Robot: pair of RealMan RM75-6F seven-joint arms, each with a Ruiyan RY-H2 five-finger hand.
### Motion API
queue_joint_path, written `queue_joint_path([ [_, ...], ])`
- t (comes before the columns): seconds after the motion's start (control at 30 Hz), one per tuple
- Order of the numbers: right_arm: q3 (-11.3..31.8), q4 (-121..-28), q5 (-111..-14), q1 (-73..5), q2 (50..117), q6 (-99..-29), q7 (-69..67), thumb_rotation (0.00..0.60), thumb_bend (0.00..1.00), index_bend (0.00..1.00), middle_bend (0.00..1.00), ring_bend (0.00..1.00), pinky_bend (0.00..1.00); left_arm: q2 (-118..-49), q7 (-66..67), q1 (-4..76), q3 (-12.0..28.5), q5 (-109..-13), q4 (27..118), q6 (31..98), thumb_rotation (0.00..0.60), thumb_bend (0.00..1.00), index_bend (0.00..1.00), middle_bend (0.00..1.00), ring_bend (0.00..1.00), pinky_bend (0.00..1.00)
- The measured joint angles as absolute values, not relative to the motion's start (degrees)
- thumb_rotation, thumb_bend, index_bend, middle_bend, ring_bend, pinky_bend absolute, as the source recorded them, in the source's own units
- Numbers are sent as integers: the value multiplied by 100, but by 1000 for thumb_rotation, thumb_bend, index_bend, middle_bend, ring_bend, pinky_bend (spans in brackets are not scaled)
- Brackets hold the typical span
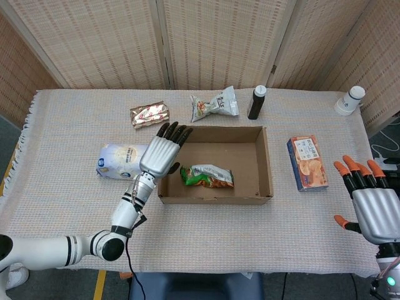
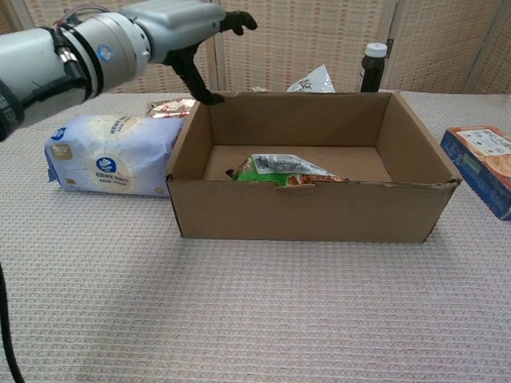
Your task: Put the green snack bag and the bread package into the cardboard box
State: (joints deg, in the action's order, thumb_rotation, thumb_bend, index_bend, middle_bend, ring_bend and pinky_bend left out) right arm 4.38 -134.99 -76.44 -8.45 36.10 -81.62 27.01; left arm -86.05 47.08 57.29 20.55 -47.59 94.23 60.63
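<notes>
Bread (image 1: 124, 161) lies on the worktop (image 1: 75, 206) just left of the box (image 1: 265, 164), its long axis running left to right, parallel to the worktop's front edge. The left hand (image 1: 162, 152) hangs above the box's left wall, fingers (image 1: 175, 131) spread and holding nothing, so the bread sits just to that hand's left and below it. In the chest view the same hand (image 2: 180, 20) is raised above the box's (image 2: 303, 209) far left corner, with the bread (image 2: 112, 155) beneath and beside it. The right hand (image 1: 372, 203) waits at the worktop's right edge, fingers apart and empty, well away from the bread; the left is plainly the nearer.

The bread is a plump, pillow-like pack in pale blue and white with a round blue mark, apparently soft and likely to give when squeezed. The green bag (image 1: 207, 176) already rests on the box floor toward the front left, flat, crinkled and shiny, with a silvery panel uppermost.
</notes>
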Motion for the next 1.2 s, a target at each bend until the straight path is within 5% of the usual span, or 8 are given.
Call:
queue_joint_path([
  [0.23,420,-13499,-7614,-878,3668,-8098,2795,600,27,81,0,0,0,-7285,4785,5581,1701,-3818,9776,5373,600,229,0,0,0,32],
  [0.5,408,-13499,-7561,-942,3793,-8027,2959,600,27,91,0,0,0,-6660,4641,5830,1358,-2660,9966,4610,600,219,0,0,0,31],
  [1.2,402,-13498,-7490,-911,3759,-8122,2946,600,27,90,0,0,0,-7201,4456,6567,338,-2362,8803,4286,600,219,0,0,0,33],
])
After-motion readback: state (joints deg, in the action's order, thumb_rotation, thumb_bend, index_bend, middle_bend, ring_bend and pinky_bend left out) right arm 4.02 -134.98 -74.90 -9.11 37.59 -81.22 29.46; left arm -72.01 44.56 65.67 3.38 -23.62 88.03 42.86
